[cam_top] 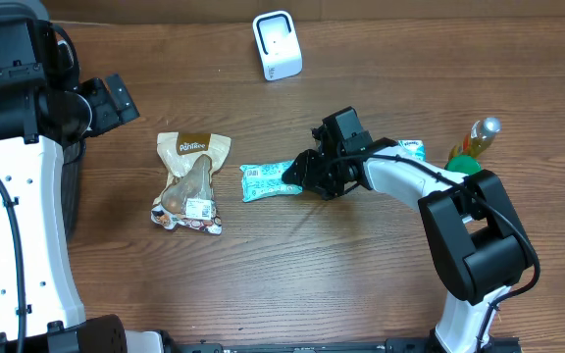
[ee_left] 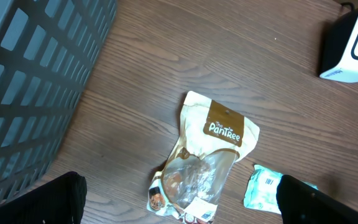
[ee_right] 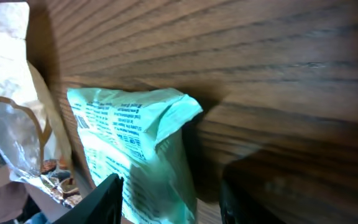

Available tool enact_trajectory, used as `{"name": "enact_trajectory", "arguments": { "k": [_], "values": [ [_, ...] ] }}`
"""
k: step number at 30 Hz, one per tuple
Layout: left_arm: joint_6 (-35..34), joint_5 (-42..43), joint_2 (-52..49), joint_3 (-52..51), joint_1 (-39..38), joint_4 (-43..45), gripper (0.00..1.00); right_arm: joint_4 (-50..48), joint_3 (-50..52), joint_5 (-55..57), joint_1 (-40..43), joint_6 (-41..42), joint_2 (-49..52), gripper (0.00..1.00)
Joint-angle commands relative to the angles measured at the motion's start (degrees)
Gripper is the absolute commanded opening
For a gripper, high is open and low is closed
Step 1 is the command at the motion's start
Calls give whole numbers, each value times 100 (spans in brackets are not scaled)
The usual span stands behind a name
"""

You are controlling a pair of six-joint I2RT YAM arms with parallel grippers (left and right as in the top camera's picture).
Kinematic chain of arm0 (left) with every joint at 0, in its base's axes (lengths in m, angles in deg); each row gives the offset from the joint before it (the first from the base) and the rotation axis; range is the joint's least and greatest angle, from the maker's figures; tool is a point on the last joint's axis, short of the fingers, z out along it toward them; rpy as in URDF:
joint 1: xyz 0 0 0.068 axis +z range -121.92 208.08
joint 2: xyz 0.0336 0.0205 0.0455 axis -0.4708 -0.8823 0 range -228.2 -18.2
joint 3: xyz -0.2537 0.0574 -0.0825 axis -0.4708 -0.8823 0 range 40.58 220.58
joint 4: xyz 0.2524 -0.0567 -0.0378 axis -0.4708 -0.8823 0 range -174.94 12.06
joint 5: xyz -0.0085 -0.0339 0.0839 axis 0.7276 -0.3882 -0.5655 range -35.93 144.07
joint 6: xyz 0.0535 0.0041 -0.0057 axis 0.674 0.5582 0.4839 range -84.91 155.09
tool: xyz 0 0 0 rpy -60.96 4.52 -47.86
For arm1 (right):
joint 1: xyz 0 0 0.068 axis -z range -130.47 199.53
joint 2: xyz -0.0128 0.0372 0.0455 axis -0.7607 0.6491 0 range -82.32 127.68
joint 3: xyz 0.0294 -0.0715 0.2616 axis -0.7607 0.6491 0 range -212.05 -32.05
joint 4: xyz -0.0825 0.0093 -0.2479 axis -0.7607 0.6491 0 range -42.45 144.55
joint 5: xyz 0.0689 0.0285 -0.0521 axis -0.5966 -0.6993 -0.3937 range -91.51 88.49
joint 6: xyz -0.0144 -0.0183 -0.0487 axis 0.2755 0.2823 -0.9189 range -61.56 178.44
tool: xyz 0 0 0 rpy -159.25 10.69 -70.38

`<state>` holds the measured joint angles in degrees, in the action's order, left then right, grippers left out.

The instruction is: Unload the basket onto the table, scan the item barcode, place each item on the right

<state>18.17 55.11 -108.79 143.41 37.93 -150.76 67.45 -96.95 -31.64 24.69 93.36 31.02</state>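
Centre frame: right gripper (cam_top: 300, 176) part-open, jaws astride frame-right end of green snack pkt (cam_top: 266, 181) lying flat on table (cam_top: 361, 284); gap one side. Upper left: left gripper (cam_top: 118, 98) wide open, empty.

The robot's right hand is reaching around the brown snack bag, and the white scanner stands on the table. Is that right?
Not quite. The right gripper is around the green packet, not the brown snack bag, which lies untouched beside it. The white scanner does stand on the table. The overhead view shows this.
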Motion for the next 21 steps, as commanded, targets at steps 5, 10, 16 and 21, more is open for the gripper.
{"name": "enact_trajectory", "arguments": {
  "k": [5,10,16,21],
  "values": [
    [66,2,-7,42,-13,-2,100,-286,186,-203,4,133,-103,41],
    [66,2,-7,42,-13,-2,100,-393,186,-216,4,136,-103,38],
    [66,2,-7,42,-13,-2,100,-498,186,-214,4,286,-103,38],
    [66,2,-7,42,-13,-4,100,-498,186,-212,4,284,-103,29]
  ]
}}
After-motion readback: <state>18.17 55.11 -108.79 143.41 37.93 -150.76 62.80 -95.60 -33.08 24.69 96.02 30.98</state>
